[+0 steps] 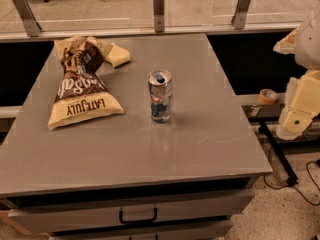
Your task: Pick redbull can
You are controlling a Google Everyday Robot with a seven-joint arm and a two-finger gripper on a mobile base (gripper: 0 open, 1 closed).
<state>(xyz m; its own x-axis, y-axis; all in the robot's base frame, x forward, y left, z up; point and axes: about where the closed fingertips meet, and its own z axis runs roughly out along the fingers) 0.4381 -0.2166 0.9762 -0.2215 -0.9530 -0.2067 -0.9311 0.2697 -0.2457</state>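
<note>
The redbull can (160,95) stands upright mid-surface (200,144). A chip bag (82,84) reading "LATE JULY" lies nearby, not touching. The end effector (300,109) hangs beyond the surface's right edge, well apart; its fingers are apart.

"LATE JULY" stands upside down in brown capitals on the cream near end of the chip bag (82,86), left. Print on the redbull can (160,96) is unreadable. The gripper (299,115) hangs at the right edge.

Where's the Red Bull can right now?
In the camera view, the can stands upright near the middle of the table, just right of the chip bag, apart from it. The gripper is off the table's right edge, away from the can.
</note>
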